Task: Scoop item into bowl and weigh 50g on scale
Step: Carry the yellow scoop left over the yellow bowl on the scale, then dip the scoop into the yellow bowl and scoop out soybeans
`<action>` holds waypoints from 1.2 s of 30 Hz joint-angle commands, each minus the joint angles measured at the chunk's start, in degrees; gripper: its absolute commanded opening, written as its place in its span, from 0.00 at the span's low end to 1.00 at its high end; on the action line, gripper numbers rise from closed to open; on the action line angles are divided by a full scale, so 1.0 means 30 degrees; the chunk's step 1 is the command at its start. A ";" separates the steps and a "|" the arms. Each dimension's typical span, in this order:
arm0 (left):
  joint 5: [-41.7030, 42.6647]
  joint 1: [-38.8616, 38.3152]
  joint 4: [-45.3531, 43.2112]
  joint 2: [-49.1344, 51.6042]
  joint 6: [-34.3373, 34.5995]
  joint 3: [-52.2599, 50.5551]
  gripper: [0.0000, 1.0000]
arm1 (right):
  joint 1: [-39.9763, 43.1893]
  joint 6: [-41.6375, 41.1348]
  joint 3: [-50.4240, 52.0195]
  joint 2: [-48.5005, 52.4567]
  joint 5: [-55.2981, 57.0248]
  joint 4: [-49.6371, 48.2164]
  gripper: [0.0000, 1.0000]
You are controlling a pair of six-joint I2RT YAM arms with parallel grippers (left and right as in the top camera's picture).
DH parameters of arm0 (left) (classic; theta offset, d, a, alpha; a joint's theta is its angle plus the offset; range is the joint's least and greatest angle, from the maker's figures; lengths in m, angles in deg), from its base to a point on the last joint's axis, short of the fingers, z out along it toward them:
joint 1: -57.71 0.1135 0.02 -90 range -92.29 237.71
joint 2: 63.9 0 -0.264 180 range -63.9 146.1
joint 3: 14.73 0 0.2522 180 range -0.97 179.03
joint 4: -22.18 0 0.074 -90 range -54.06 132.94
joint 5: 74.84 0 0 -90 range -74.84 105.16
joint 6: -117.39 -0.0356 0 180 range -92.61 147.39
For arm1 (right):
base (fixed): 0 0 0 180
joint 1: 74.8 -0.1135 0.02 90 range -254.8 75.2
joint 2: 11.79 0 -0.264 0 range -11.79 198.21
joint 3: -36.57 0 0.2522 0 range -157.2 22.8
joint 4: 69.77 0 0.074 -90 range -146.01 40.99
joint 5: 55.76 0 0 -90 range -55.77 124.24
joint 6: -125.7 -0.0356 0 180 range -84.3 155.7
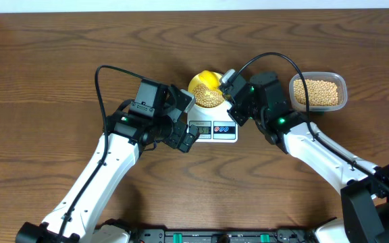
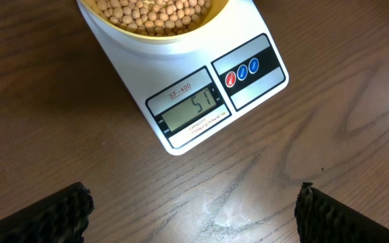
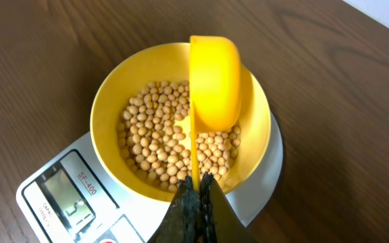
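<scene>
A pale yellow bowl [image 3: 103, 115] stands on the white scale [image 3: 66, 196], partly filled with tan beans [image 3: 154, 142]. My right gripper [image 3: 198, 192] is shut on the thin handle of a bright yellow scoop [image 3: 215, 81], which is tipped on its side over the bowl with no beans showing in it. In the left wrist view the scale [image 2: 248, 91] reads 51, with the bowl [image 2: 130, 30] and beans [image 2: 154, 10] at the top edge. My left gripper [image 2: 194, 209] hangs open over bare wood in front of the scale, its fingers [image 2: 59, 216] far apart and holding nothing.
A clear plastic tub [image 1: 318, 91] full of beans stands to the right of the scale [image 1: 229, 132], behind my right arm. My left gripper [image 1: 186, 137] hangs well above the table in front of the scale's front left corner. Cables arch above both arms.
</scene>
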 commanded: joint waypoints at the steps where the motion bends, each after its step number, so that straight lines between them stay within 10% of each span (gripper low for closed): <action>1: -0.0131 -0.0022 -0.0007 0.0073 -0.0255 -0.0124 0.98 | -0.0189 0.0291 -0.0153 0.0153 -0.0124 0.0087 0.01; 36: -0.0124 -0.0022 -0.0015 0.0073 -0.0255 -0.0124 0.98 | -0.0168 -0.0714 -0.0153 0.1013 -0.2608 0.0561 0.01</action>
